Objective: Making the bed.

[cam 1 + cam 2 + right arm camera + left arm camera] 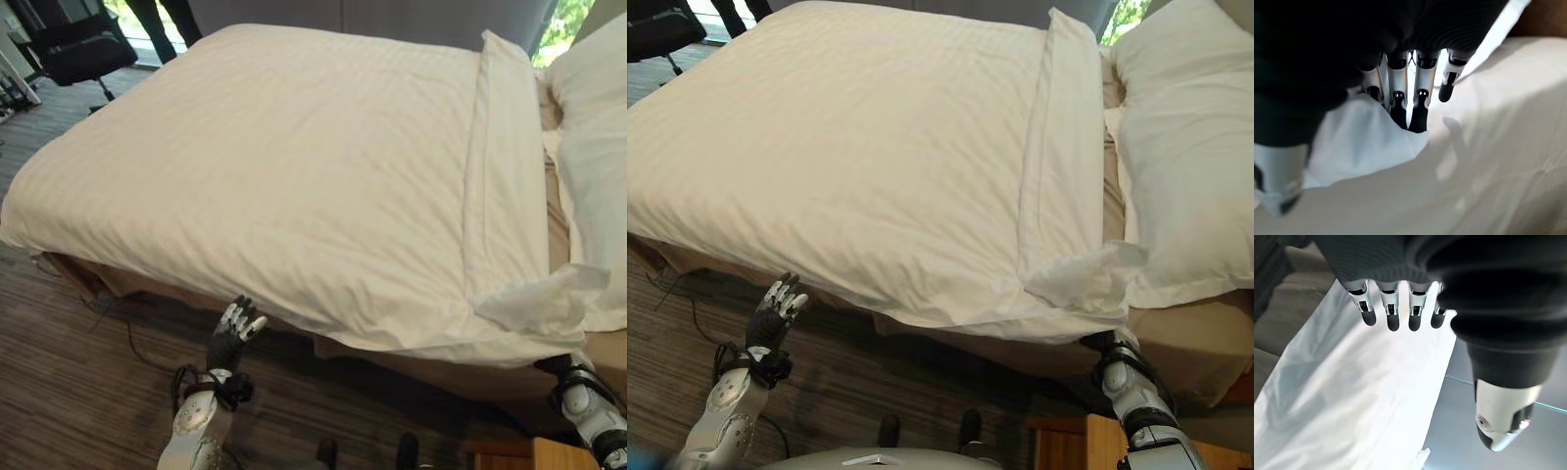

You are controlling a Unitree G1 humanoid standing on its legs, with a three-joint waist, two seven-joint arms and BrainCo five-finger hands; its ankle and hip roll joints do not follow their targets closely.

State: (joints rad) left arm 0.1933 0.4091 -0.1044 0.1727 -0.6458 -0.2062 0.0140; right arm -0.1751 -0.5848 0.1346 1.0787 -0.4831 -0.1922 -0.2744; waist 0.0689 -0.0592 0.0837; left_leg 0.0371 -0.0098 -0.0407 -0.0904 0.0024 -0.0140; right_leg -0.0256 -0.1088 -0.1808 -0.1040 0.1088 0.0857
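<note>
A white striped duvet (pixel 294 157) lies spread flat over the bed, its folded top band toward the right. Its near right corner (pixel 539 299) is rumpled and raised. My left hand (pixel 235 333) hangs open just below the duvet's near edge, apart from it and holding nothing; its own wrist view shows relaxed fingers (pixel 1391 316) in front of the white cloth (pixel 1352 406). My right hand (pixel 1400 93) is tucked under the rumpled corner, its fingers fairly straight against the white cloth (pixel 1361 142) on the beige sheet (pixel 1498 147).
A large white pillow (pixel 1185 147) lies at the head end on the right. A wooden bedside unit (pixel 1068 446) stands by my right arm. A black office chair (pixel 78 44) and a person's legs (pixel 162 20) are beyond the bed's far left corner.
</note>
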